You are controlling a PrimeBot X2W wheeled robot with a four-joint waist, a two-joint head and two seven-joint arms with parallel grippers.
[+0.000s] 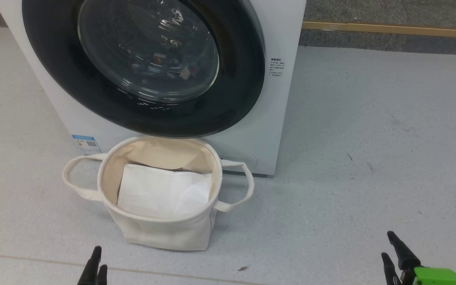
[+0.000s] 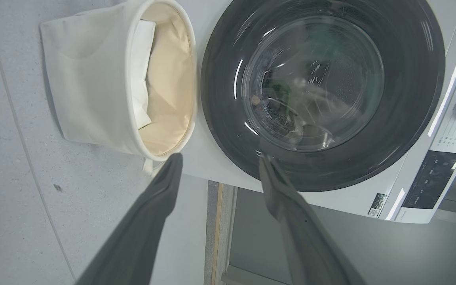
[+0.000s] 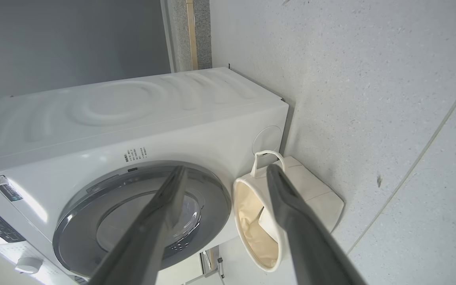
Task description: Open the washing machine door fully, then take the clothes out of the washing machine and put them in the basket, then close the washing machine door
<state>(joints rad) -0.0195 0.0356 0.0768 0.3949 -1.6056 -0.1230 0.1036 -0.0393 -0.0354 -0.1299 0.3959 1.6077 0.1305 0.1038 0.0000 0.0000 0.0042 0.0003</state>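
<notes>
The washer (image 1: 287,118) stood on the grey floor (image 1: 370,138) with its door (image 1: 54,79) shut flat against the front. Through the glass only dim shapes and reflections showed, and I could not tell the clothes among them.

The basket (image 1: 160,233) stood upright on the floor at 6 o'clock from the door, just in front of the washer's foot. Its handles stuck out at 3 and 9 o'clock. A flat white sheet (image 1: 160,190) lay inside it.

The left gripper (image 1: 99,258) was low in the head view, at 7 o'clock from the basket and near it, touching nothing. In the left wrist view its fingers (image 2: 164,186) stood apart and empty, one tip over the basket's rim and the other over the door's black ring.

The right gripper (image 1: 386,244), with a green part (image 1: 437,275) behind it, was at 4 o'clock from the basket, well apart. In the right wrist view its fingers (image 3: 287,206) also stood apart, holding nothing, one across the door and one across the basket.
</notes>
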